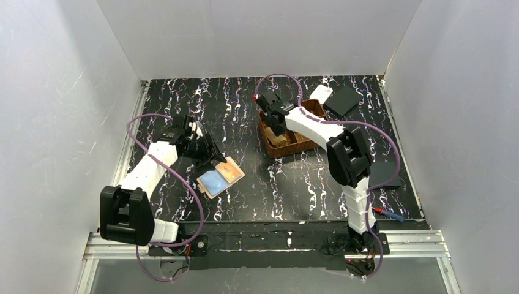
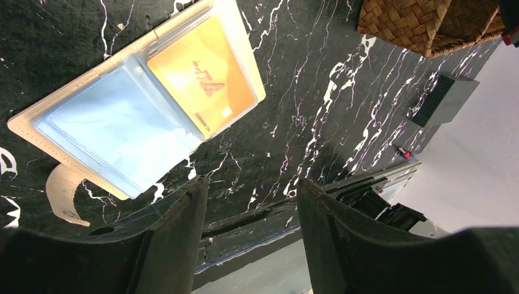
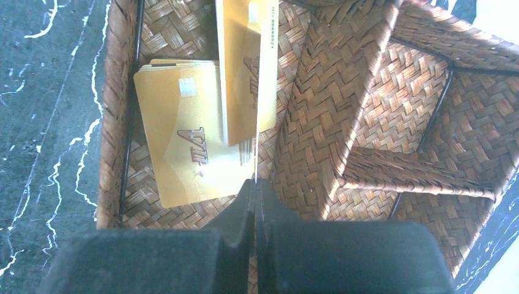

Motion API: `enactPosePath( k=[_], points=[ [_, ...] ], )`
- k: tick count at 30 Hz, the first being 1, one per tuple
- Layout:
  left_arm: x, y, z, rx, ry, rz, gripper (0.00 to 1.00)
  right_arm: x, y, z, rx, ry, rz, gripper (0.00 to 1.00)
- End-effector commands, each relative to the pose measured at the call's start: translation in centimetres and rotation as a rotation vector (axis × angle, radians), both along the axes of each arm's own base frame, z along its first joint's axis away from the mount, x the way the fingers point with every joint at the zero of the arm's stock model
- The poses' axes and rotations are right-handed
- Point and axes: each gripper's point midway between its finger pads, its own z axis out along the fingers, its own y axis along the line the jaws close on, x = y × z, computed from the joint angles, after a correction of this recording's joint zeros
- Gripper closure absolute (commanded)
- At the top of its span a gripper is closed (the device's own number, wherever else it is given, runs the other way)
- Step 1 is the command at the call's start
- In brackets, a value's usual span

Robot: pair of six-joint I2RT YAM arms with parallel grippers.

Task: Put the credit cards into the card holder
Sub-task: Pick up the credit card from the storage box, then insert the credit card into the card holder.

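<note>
While the right arm is stretched forward over the basket [image 1: 294, 146], its wrist is bent down, so that the right gripper [image 3: 254, 184] is pointed into the basket's left compartment. Its fingers are clamped together on the near edge of one card [image 3: 240, 73]. This card is held on edge and runs away from the fingertips along the woven wall between compartments. More cards [image 3: 177, 147] are stacked flat on the floor of the same compartment, just beside and partly under the held one. Whether the two are touching cannot be told.

The left arm is reached forward and inward from its base, with the left gripper [image 2: 251, 185] held well above the table [image 1: 294, 190]. Its fingers are parted about halfway, and nothing is gripped or touched by them.

The holder [image 2: 141, 104] is laid open and flat on the table, just ahead of the left fingertips and off to one side of them. Its pale blue pocket is turned up, and an orange card [image 2: 202, 79] is seen in the other half behind a clear sleeve. The holder is well apart from the basket.
</note>
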Motion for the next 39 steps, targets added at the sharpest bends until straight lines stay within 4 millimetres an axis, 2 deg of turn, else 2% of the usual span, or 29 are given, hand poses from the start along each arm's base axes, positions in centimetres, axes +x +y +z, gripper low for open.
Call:
enactPosePath(
  k=[1,7,10,15,16,17,18,21,24,25,29,33,37,39],
  points=[
    [0.0,-0.2,2.2,-0.014,-0.054,-0.012,0.46,-0.1,0.2,4.1,0.073,-0.057,-0.017,0.99],
    [-0.2,-0.3,2.8,-0.023,-0.069,-0.014,0.45,-0.3,-0.5,5.8,0.129,-0.074,-0.073,0.99],
    [-0.2,-0.4,3.4,-0.034,-0.083,-0.022,0.44,-0.6,-0.4,7.0,0.213,-0.066,-0.067,0.99],
    [-0.3,-1.2,4.6,-0.085,-0.100,-0.056,0.43,-1.4,-0.6,9.7,0.473,-0.001,-0.039,0.99],
    [-0.4,-1.3,4.8,-0.092,-0.103,-0.061,0.43,-1.8,-0.3,10.2,0.550,0.030,-0.019,0.99],
    [-0.3,-1.3,4.9,-0.096,-0.107,-0.063,0.43,-2.4,0.9,11.4,0.684,0.070,0.047,0.99],
    [-0.4,-1.3,5.0,-0.098,-0.110,-0.066,0.43,-2.4,0.9,12.2,0.769,0.077,0.061,0.99],
    [-0.4,-0.8,5.1,-0.087,-0.116,-0.060,0.43,-5.3,3.1,14.6,1.048,0.214,0.189,0.99],
    [-0.4,0.1,5.2,-0.069,-0.122,-0.041,0.43,-8.4,5.0,15.3,1.235,0.396,0.261,0.99],
    [-0.5,0.5,5.2,-0.063,-0.117,-0.032,0.43,-8.7,5.6,16.4,1.310,0.426,0.270,0.99],
    [-1.0,1.8,5.0,-0.035,-0.094,-0.001,0.43,-10.7,6.4,17.9,1.591,0.596,0.138,0.99],
    [-1.2,2.2,5.5,-0.034,-0.113,0.016,0.43,-12.3,7.0,20.5,1.846,0.785,0.035,0.99],
    [-1.3,2.1,6.1,-0.052,-0.121,0.026,0.43,-13.8,7.5,22.0,2.014,0.951,0.028,0.99],
    [-1.3,2.1,6.2,-0.051,-0.121,0.036,0.43,-14.2,8.1,21.5,2.030,1.002,0.023,0.99]
  ],
)
